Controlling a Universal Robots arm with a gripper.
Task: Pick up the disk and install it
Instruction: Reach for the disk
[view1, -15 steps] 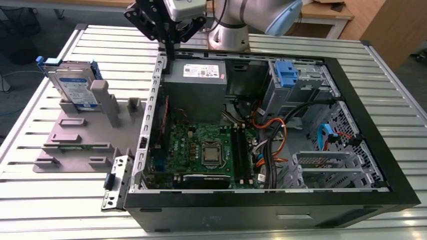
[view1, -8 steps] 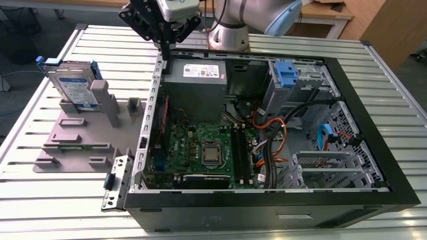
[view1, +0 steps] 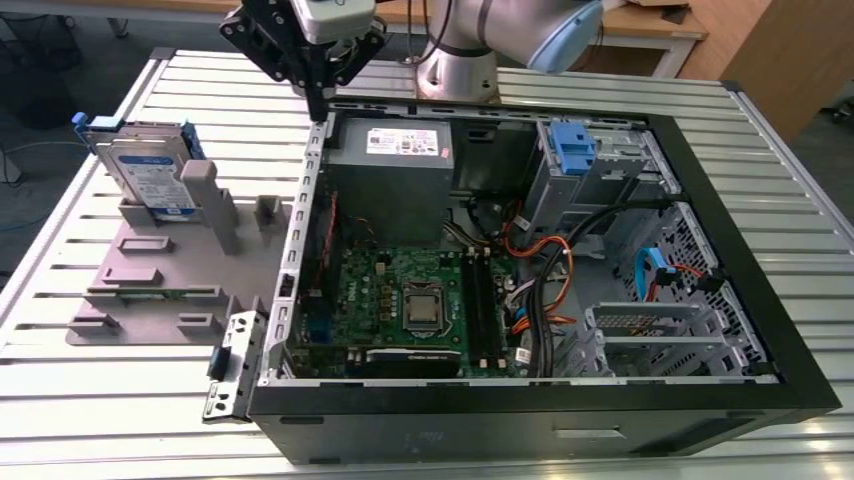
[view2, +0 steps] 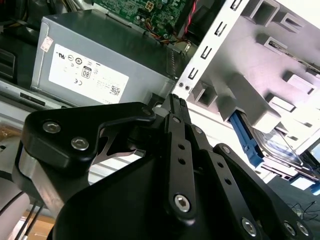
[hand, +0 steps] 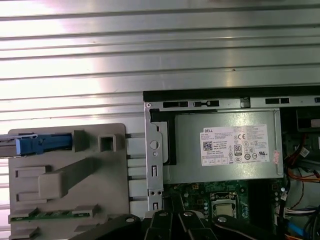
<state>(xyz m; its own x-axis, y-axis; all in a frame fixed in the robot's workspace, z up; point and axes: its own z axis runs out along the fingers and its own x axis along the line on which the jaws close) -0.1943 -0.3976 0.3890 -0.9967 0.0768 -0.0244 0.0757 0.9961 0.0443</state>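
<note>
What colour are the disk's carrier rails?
Blue; the disk shows best in the exterior view.

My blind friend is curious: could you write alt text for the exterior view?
The robot's hand, closed and empty, hangs over a far corner of an open computer case on a metal table. The disk stands upright in a grey holder at the exterior view's left.

We've got the disk in the upper left of the exterior view: a silver drive with a white-and-blue label and blue rails. It stands on edge, label facing us, slotted into the grey fixture beside the open PC case.
</note>
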